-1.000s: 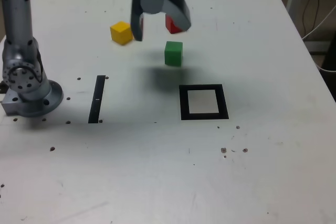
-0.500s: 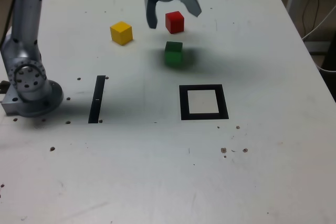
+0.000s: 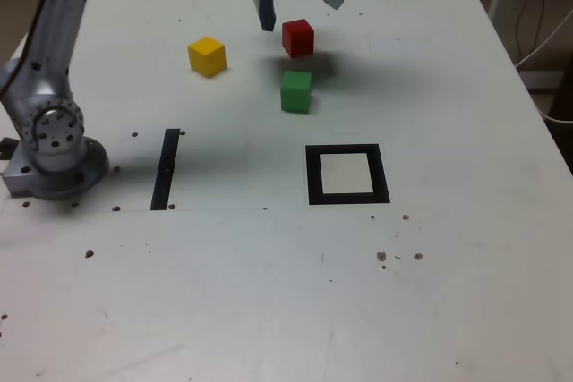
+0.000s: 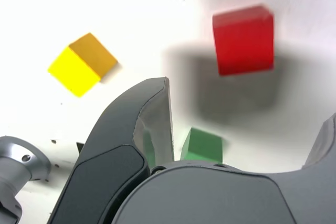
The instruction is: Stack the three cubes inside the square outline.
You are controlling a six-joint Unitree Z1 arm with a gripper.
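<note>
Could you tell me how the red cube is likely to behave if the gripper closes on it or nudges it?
The red cube looks solid with straight edges, so it should probably stay stiff under a squeeze. Its flat faces suggest it would slide rather than roll if nudged. Sitting squarely on the table, and no taller than it is wide, it seems unlikely to tip.

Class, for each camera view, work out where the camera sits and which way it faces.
Exterior view: off the arm, high, looking down across the white table; the arm, its base and the open gripper show.
Wrist view: on the wrist, facing down past the gripper's dark jaws.
Shared: matte yellow cube, matte red cube, matte green cube.
</note>
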